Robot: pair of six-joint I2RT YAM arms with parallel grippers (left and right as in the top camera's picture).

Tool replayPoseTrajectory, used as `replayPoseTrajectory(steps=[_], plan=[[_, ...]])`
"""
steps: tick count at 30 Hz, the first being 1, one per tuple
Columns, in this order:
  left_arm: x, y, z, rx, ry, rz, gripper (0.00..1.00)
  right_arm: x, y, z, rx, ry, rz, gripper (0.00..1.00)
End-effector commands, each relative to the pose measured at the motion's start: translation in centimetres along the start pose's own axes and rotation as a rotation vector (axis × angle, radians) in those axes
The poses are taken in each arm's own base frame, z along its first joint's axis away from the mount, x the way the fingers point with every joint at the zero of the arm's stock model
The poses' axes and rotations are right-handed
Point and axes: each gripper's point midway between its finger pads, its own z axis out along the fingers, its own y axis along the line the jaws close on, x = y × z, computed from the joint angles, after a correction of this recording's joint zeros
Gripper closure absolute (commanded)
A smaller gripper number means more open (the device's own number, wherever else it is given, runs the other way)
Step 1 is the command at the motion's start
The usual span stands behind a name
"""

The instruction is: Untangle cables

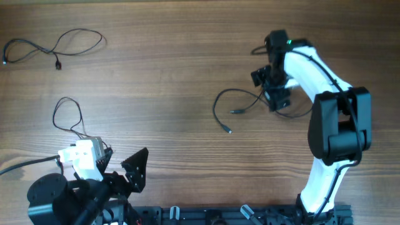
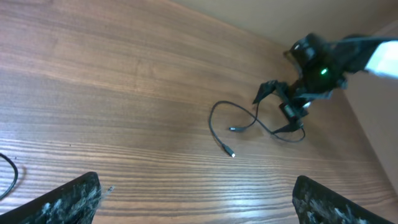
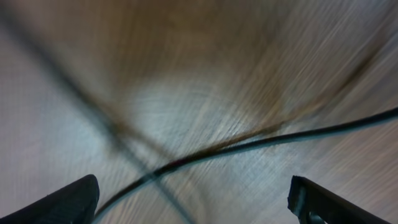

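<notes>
Left hand, well left of right hand and nearer: spread wide, nothing held. Looped cable laid just beyond it, alone. Right hand: spread wide, nothing gripped. Cable laid beneath right hand and trailing to its left, strands crossed. Third cable far left of right hand, separate.

Step judged: last crossing to be undone. Next move called for: one strand pinched, drawn leftward.

Table edge seen close beyond right hand.

Overhead looks straight down on the table; left wrist looks low across it, also catching the right arm; right wrist's super close.
</notes>
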Motion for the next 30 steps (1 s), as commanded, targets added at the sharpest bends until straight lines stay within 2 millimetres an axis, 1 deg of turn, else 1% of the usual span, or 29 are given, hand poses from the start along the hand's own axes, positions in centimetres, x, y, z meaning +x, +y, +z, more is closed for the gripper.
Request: replayPoseTrajectory(steps=[1,2,4,5,6,8,9,10,11,12,13,14,15,16,18,21,22,23,24,25,26,27,28,29,30], plan=[[0.1,-0.2,0.0,0.013,0.0,0.0,0.0,1.6,-1.5,3.0,0.029,0.078,0.235,0.02],[0.1,-0.2,0.0,0.013,0.0,0.0,0.0,1.5,-1.8,3.6,0.029,0.074,0.239,0.11],[0.1,-0.2,0.0,0.013,0.0,0.0,0.01,1.1,-2.0,4.7,0.011,0.055,0.226,0.67],[0.1,-0.2,0.0,0.013,0.0,0.0,0.0,0.5,-2.0,5.0,0.001,0.023,0.204,0.91],[0.1,-0.2,0.0,0.013,0.0,0.0,0.0,0.1,-1.9,5.2,-0.006,-0.004,0.131,0.95],[0.1,-0.2,0.0,0.013,0.0,0.0,0.0,-0.7,-0.6,5.3,-0.057,-0.066,-0.104,0.96],[0.1,-0.2,0.0,0.013,0.0,0.0,0.0,-0.7,1.0,5.2,-0.111,-0.096,-0.277,0.96],[0.1,-0.2,0.0,0.013,0.0,0.0,0.0,-0.1,3.0,5.0,-0.18,-0.124,-0.492,0.95],[0.1,-0.2,0.0,0.013,0.0,0.0,0.0,1.3,5.1,4.6,-0.254,-0.149,-0.736,0.95],[0.1,-0.2,0.0,0.013,0.0,0.0,0.0,2.9,6.4,4.3,-0.31,-0.153,-0.912,0.96],[0.1,-0.2,0.0,0.013,0.0,0.0,0.0,4.6,7.1,4.2,-0.352,-0.141,-1.032,0.95],[0.1,-0.2,0.0,0.013,0.0,0.0,0.0,6.7,7.6,4.1,-0.397,-0.122,-1.155,0.95],[0.1,-0.2,0.0,0.013,0.0,0.0,0.0,8.7,7.9,3.9,-0.438,-0.102,-1.24,0.95],[0.1,-0.2,0.0,0.013,0.0,0.0,0.0,11.3,8.2,3.8,-0.49,-0.076,-1.349,0.95],[0.1,-0.2,0.0,0.013,0.0,0.0,0.0,15.0,8.2,3.7,-0.524,-0.088,-1.543,0.95],[0.1,-0.2,0.0,0.013,0.0,0.0,0.0,19.3,7.7,3.1,-0.486,-0.139,-1.829,0.95],[0.1,-0.2,0.0,0.013,0.0,0.0,0.0,21.2,7.2,2.9,-0.478,-0.14,-1.945,0.95],[0.1,-0.2,0.0,0.013,0.0,0.0,0.0,22.5,6.6,2.9,-0.469,-0.141,-2.025,0.95],[0.1,-0.2,0.0,0.013,0.0,0.0,0.0,23.3,6.3,2.9,-0.451,-0.154,-2.072,0.95],[0.1,-0.2,0.0,0.013,0.0,0.0,0.0,23.5,6.4,2.9,-0.416,-0.195,-2.075,0.95],[0.1,-0.2,0.0,0.013,0.0,0.0,0.0,23.5,6.5,2.7,-0.392,-0.231,-2.057,0.85],[0.1,-0.2,0.0,0.013,0.0,0.0,0.0,23.4,6.7,2.6,-0.383,-0.246,-2.032,0.79],[0.1,-0.2,0.0,0.013,0.0,0.0,0.0,23.4,6.8,2.1,-0.39,-0.251,-2.008,0.55],[0.1,-0.2,0.0,0.013,0.0,0.0,0.0,23.2,7.1,1.3,-0.404,-0.255,-1.975,0.16],[0.1,-0.2,0.0,0.013,0.0,0.0,0.0,22.9,7.4,0.2,-0.423,-0.265,-1.935,0.0]])
